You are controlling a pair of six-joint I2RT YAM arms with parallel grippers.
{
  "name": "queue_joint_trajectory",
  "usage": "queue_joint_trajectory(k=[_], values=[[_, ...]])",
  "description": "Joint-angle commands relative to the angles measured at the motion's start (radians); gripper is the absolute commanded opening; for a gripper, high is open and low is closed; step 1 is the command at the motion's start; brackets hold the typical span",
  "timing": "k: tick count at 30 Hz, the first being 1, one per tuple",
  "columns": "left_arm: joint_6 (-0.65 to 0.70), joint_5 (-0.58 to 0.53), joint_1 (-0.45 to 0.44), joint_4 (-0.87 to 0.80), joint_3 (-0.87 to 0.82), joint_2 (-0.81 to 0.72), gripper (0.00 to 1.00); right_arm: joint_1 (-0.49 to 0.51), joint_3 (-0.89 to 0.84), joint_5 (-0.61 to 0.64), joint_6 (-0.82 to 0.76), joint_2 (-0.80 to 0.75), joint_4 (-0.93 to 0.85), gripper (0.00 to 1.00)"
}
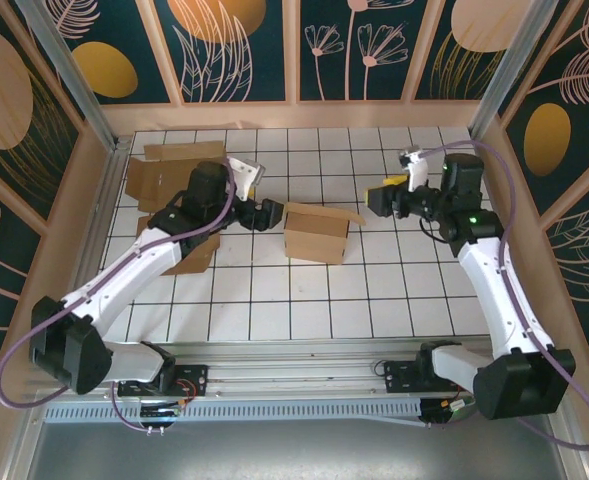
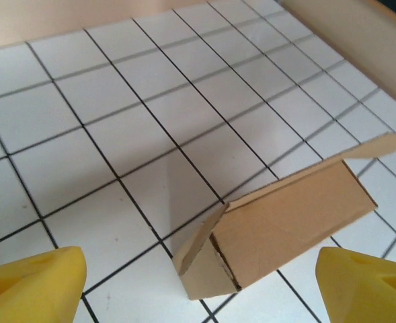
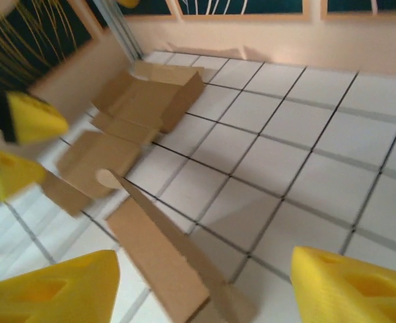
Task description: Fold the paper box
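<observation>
At the centre of the white tiled surface (image 1: 374,290), a small brown cardboard box (image 1: 315,232) stands with its flaps loose, the left end effector (image 1: 266,214) and right end effector (image 1: 379,198) flanking it, likely to fold from both sides. From the left wrist, yellow fingers (image 2: 33,282) gape, with the box ahead and ungrasped. From the right wrist, they are likewise spread and hold nothing.

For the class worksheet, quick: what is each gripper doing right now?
Left gripper: open, holding nothing.
Right gripper: open, holding nothing.

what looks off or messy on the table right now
The paper box mid-table is only half folded: its top flaps stand open, and one juts out to the right. More flattened cardboard lies in an untidy, overlapping pile near the far-left corner. No tears or spills are visible.
</observation>
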Motion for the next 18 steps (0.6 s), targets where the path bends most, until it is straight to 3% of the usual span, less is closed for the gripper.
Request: queue_joint_trajectory(k=[1,12,15,18], values=[[0.068,0.102,0.003,-0.12,0.065,0.064,0.88,-0.02,-0.041,-0.188,0.172,0.034,-0.002,0.67],[0.013,0.071,0.007,-0.026,0.057,0.127,0.85,0.044,-0.054,-0.059,0.054,0.181,-0.109,0.64],[0.0,0.097,0.007,0.022,0.022,0.123,0.84,0.059,-0.068,-0.068,0.055,0.186,-0.085,0.57],[-0.013,0.119,0.007,0.043,0.01,0.127,0.78,0.061,-0.078,-0.037,0.071,0.174,-0.058,0.48]])
